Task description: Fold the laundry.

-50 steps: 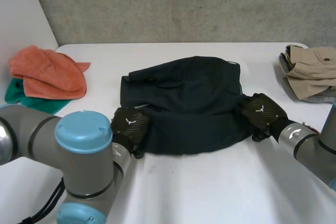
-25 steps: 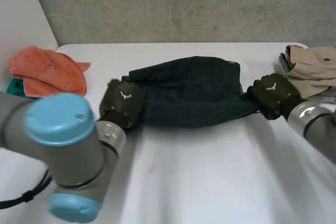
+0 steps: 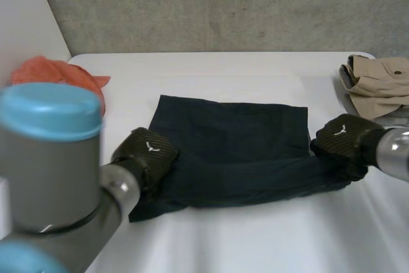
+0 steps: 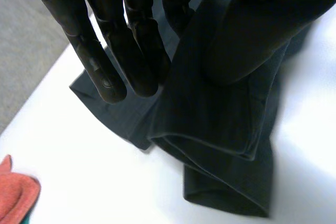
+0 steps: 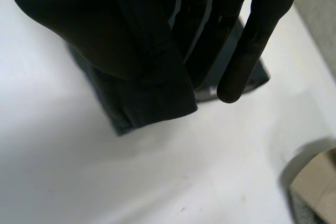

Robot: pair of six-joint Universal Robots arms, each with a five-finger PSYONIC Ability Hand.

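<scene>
white table (image 3: 255, 241): left hand (image 3: 148, 151) and right hand (image 3: 342, 140) pinch dark garment (image 3: 236, 151) ends.

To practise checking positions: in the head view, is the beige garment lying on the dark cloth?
No, the beige garment lies apart from the dark cloth, with bare table between them.

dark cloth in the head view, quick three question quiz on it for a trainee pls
1. True or false: the right hand pinches the dark cloth at its right end.
2. Where on the cloth is the left hand? A) its left end B) its middle C) its far edge
3. Fill in: the garment beyond the right hand is ___ in colour.
Key: 1 true; 2 A; 3 beige.
</scene>
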